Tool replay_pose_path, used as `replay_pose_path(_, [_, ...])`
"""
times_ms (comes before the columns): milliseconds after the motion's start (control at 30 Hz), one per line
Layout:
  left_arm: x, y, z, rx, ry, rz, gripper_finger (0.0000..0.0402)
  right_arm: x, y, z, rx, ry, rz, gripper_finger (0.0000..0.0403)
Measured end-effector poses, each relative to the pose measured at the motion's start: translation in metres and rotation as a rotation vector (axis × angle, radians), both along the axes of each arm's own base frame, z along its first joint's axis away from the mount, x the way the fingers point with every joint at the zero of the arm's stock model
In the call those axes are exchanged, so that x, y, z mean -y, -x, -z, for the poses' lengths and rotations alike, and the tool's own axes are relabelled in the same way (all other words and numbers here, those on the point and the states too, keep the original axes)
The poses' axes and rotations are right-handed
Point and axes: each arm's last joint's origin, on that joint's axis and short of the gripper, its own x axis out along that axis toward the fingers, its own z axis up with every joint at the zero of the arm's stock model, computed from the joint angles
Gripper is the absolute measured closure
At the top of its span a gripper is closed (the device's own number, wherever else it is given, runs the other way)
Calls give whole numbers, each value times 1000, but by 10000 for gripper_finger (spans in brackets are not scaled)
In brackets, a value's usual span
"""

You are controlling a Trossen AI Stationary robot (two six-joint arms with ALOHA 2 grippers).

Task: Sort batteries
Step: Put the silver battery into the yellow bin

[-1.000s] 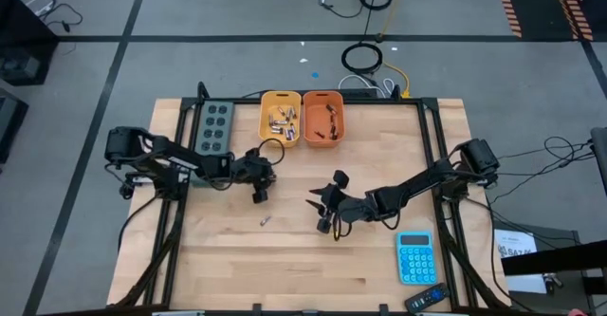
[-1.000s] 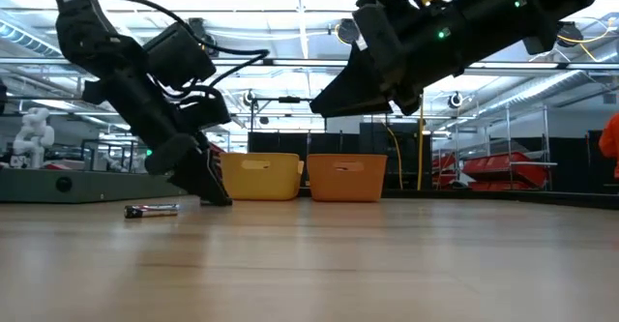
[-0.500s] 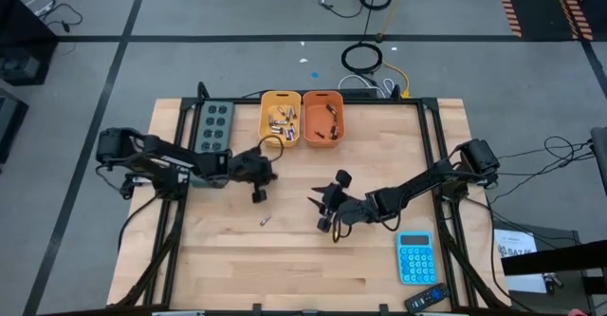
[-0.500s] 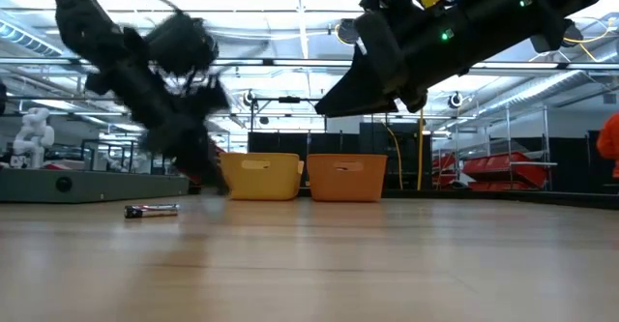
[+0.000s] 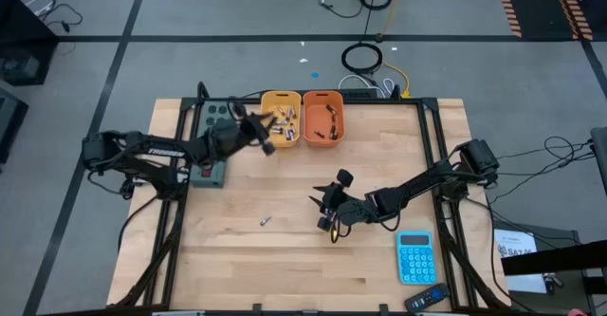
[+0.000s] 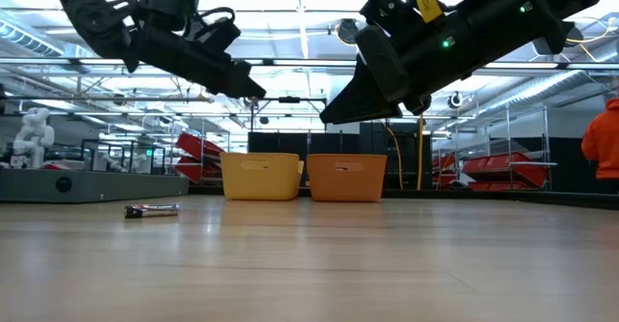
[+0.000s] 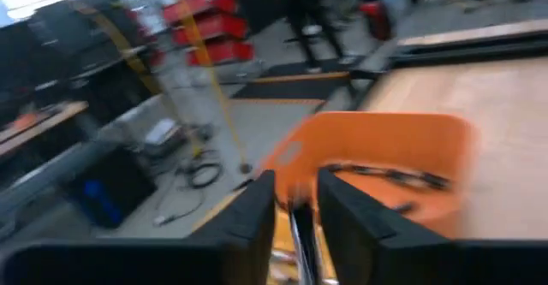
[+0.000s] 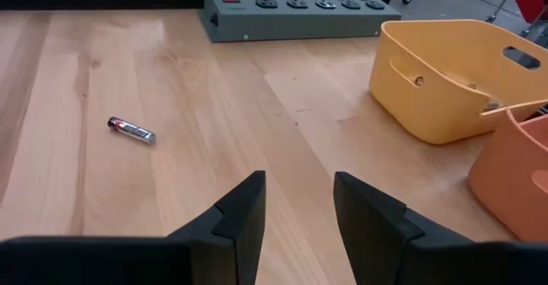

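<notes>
Toward the upper middle of the high view, two bins stand side by side at the far edge of the tabletop (image 5: pixel 379 259): the yellow bin (image 5: pixel 281 118) on the left holds a cluster of silvery batteries (image 5: pixel 283 120), and the orange bin (image 5: pixel 323 118) on the right holds a few dark ones. One loose battery (image 5: pixel 266 221) lies alone on the bare wood at centre left of the frame, well apart from both bins; the low view shows it lying flat at the left (image 6: pixel 152 209), and the right wrist view shows it at the left too (image 8: pixel 131 130).

The left gripper (image 5: pixel 258 129) is raised above the tabletop at the near left corner of the yellow bin, its arm reaching in from the left over a grey power strip (image 5: pixel 213 126). In the left wrist view its fingers (image 7: pixel 257 212) stand narrowly apart with a thin silvery battery (image 7: pixel 300 234) between them, the orange bin (image 7: pixel 385 174) blurred beyond. A person in an orange top shows far off at the top of that view.

The right gripper (image 5: pixel 328 202) hangs near the middle of the high view, clear of the wood, its arm coming in from the right. Its fingers (image 8: pixel 240 212) are partly open with nothing between them.

A blue calculator (image 5: pixel 414 257) lies at the lower right of the high view
</notes>
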Motion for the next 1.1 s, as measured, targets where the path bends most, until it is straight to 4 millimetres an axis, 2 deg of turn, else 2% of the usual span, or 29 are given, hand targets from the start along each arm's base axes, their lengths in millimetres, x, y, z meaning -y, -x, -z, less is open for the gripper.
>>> replay_pose_path(100, [-13,3,-1,5,19,-51,263,0,0,0,1,-2,0,273])
replay_pose_path(167, [-15,2,0,1,57,-18,231,0,0,0,1,-2,0,273])
replay_pose_path(267, [-13,0,0,-35,82,10,189,0,0,0,1,-3,0,273])
replay_pose_path(333, [-6,-2,-1,-87,151,40,176,0,0,0,2,-6,1,273])
replay_pose_path(500, [31,-3,-7,-339,569,306,184,-2,2,3,-16,-20,2,273])
replay_pose_path(600, [63,4,2,-514,799,455,195,-4,3,4,-26,-22,-1,273])
replay_pose_path(667, [85,6,9,-591,882,463,200,-4,3,4,-25,-30,2,273])
replay_pose_path(767, [114,6,18,-661,915,405,201,-4,3,4,-23,-39,8,273])
replay_pose_path(867, [138,6,24,-660,896,340,201,-4,3,4,-22,-45,11,273])
replay_pose_path(1100, [166,7,40,-633,846,172,201,-4,3,5,-25,-41,9,273])
